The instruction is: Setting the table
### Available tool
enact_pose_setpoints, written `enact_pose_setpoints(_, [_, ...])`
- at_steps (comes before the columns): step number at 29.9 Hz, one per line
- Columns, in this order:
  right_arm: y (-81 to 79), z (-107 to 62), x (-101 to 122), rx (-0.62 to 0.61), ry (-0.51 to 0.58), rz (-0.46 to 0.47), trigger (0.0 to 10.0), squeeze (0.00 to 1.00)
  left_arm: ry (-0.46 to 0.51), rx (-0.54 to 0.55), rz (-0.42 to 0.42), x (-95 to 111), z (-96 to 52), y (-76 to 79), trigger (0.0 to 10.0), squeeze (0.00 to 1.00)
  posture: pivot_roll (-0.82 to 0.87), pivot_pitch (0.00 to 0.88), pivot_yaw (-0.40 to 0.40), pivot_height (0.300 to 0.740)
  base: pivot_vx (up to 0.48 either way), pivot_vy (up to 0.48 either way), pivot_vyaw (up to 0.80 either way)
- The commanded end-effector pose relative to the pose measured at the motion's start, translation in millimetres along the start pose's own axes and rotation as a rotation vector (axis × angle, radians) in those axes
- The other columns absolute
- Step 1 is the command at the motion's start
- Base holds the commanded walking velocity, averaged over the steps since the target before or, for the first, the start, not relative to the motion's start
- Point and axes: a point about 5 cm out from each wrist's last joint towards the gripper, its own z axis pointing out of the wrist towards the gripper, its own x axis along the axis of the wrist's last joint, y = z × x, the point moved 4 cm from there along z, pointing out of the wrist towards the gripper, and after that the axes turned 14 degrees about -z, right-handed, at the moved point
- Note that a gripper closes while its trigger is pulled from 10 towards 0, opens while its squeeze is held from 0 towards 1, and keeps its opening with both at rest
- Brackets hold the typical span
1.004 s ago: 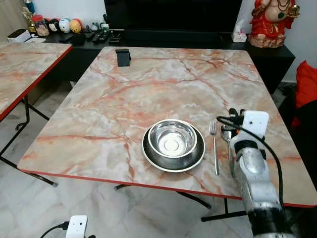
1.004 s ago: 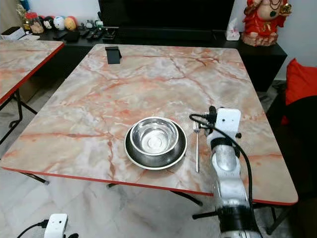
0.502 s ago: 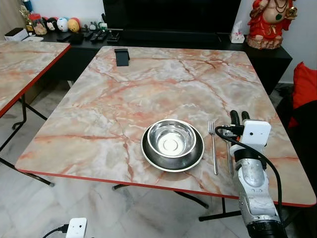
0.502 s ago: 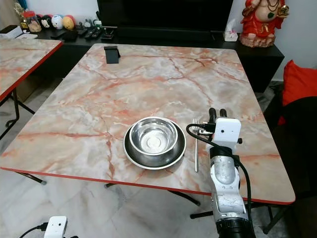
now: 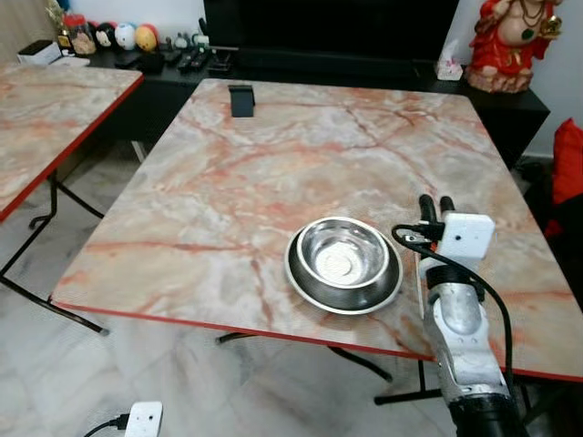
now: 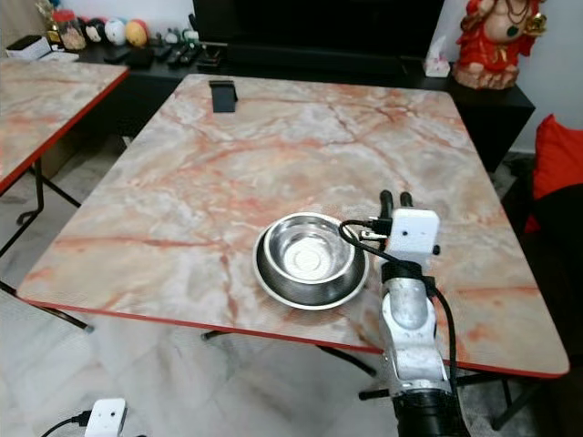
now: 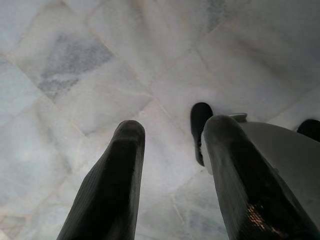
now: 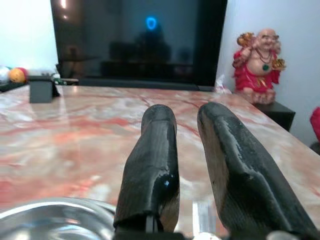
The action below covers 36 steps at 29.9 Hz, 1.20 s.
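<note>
Centrally, shiny steel bowl [image 5: 343, 257] nests in dark-rimmed plate [image 5: 301, 283].

The right arm [image 5: 460, 319] covers the table [image 5: 273, 182] just beside the bowl [image 5: 344, 259], so nothing there can be made out. The second table [image 5: 46, 109] is cut by the frame edge. In the right wrist view the bowl's rim [image 8: 55, 215] is blurred and cut off.

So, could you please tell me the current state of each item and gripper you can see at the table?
Shiny steel bowl: upright, empty, nested in the plate.
Dark-rimmed steel plate: flat on the marble-patterned table.
Small black stand: upright at the far edge.
Right gripper: open, empty, above the table right of the bowl.
Left gripper: open, empty, over the floor.
</note>
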Motion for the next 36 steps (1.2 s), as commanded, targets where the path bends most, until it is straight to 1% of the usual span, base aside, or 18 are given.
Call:
enact_pose_setpoints(1, [-1.5, 1.2, 0.6, 0.004, 0.006, 0.0, 10.0, 0.0, -0.008, 0.005, -0.003, -2.9, -0.7, -2.1, 10.0, 0.0, -0.07, 0.0, -0.033, 0.74, 0.0, 0.3, 0.0])
enact_pose_setpoints(14, [-7.4, 6.5, 5.1, 0.022, 0.018, 0.011, 10.0, 0.0, -0.009, 0.006, -0.007, -4.0, -1.0, -2.5, 10.0, 0.0, -0.07, 0.0, -0.036, 0.74, 0.0, 0.303, 0.0])
enact_pose_setpoints(36, [-6.1, 9.8, 7.4, 0.007, 0.026, 0.015, 10.0, 0.0, -0.001, 0.015, -0.018, -0.9, -0.9, -5.1, 10.0, 0.0, -0.07, 0.0, -0.017, 0.74, 0.0, 0.48, 0.0])
